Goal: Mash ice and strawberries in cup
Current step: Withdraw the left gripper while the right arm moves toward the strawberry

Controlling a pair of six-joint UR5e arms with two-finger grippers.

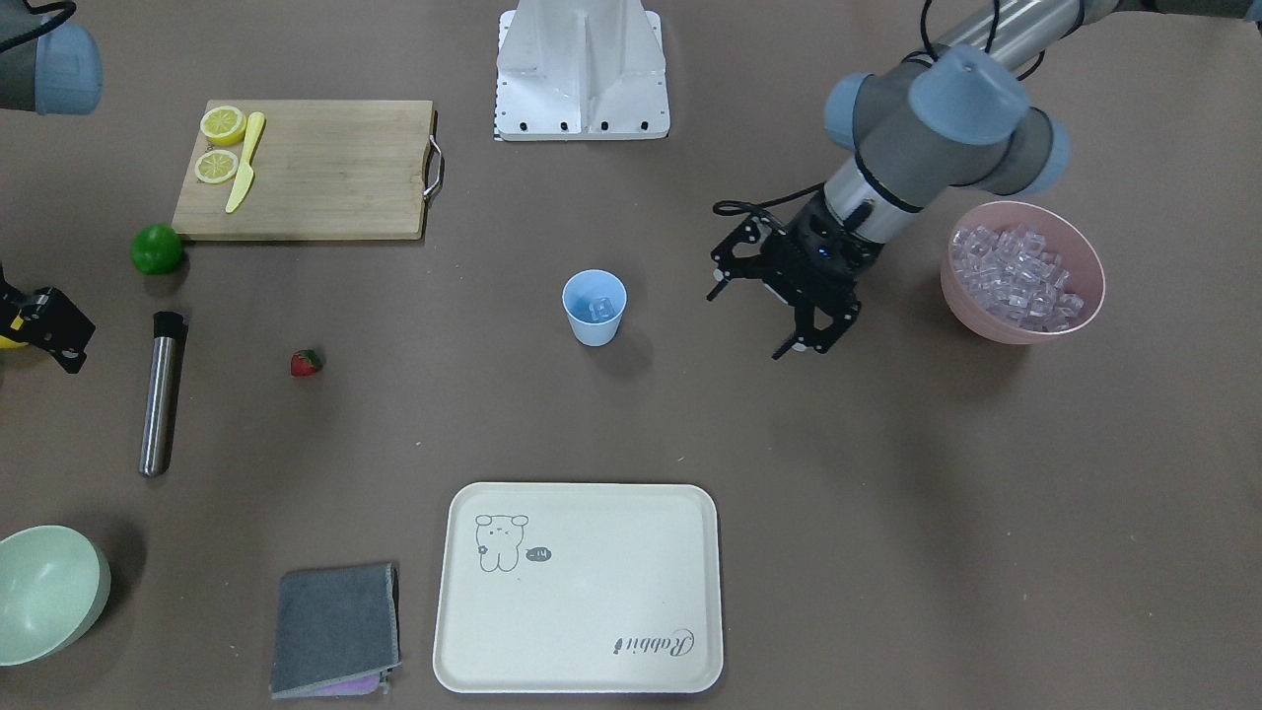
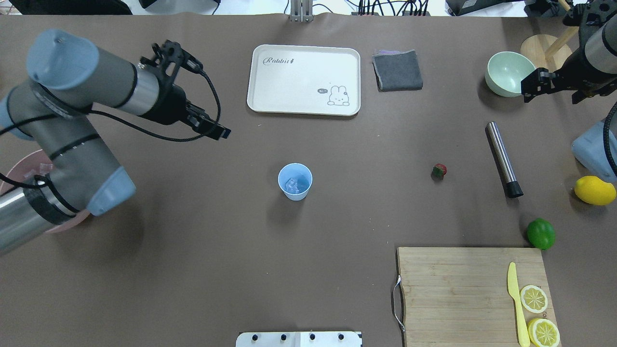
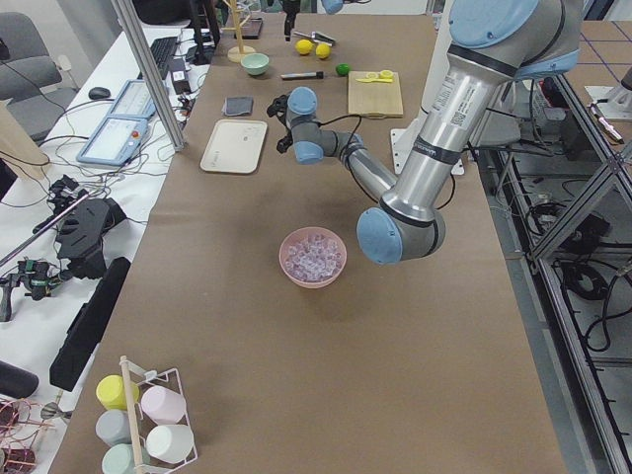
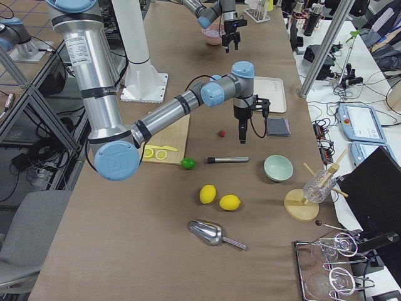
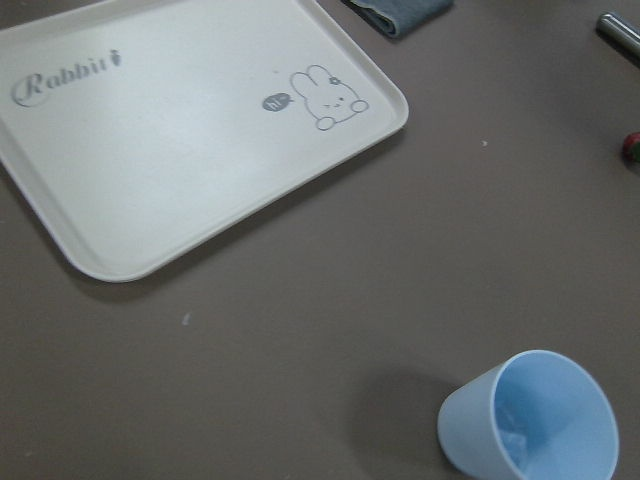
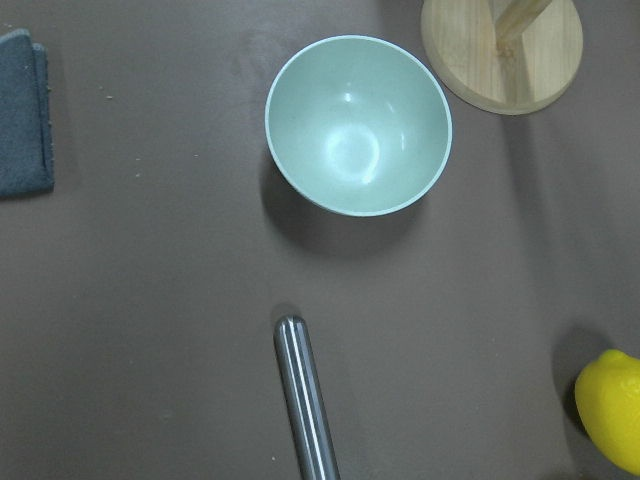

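Fingers (image 1: pixel 813 320) spread wide on the left gripper (image 1: pixel 749 320), nothing between them. It hangs above the table between the cup (image 1: pixel 595 308) and the pink bowl (image 1: pixel 986 325), clear of both. That bowl is heaped with ice cubes (image 1: pixel 1016 276), pale and faintly lilac.

And the cup: light blue, upright, alone out in the middle of the table. Look inside and there is some ice (image 1: pixel 599 309) lying at the bottom. The left wrist camera looks down on its open mouth, with the cream rabbit tray (image 1: pixel 582 592) beyond it.

Now the strawberry (image 1: pixel 306 363). It sits on the bare table, well apart from the cup, on the right arm's side, red with its green cap. Just past it lies the steel muddler (image 1: pixel 160 394), flat on the table, black end towards the lime (image 1: pixel 157 248). The lime rests just off the corner of the wooden cutting board (image 1: pixel 325 168), which carries two lemon slices (image 1: pixel 223 125) and a yellow knife (image 1: pixel 244 163).

Over to the right gripper (image 2: pixel 549 86): it is up high near the pale green bowl (image 1: pixel 44 592), out at the table's far edge. Its fingers are wide apart. Its wrist camera looks straight down on that bowl and the muddler's bare steel end.

A folded grey cloth (image 1: pixel 335 631) lies beside the tray.
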